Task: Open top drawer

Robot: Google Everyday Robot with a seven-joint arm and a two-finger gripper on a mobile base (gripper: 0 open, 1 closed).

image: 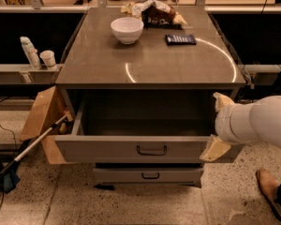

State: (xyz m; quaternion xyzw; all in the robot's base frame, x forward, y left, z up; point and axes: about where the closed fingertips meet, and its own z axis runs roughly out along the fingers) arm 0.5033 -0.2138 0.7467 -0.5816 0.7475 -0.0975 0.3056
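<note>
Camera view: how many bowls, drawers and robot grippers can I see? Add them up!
Bowls: 1, the white bowl on the table top.
Drawers: 2, the open top drawer and a lower drawer beneath it.
Grippers: 1, the gripper at the top drawer's right end, open.
Total: 4.

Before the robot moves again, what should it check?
1. Top drawer pulled out, inside showing: ok.
2. Tool at the drawer's right front corner: ok.
3. Tool's hold on the drawer: none, the tool is open.
4. Stick not touching the drawer's left corner: cannot tell.
5. Nobody close by: not ok, a shoe is at lower right.
6. Bowl away from the top's edge: ok.
</note>
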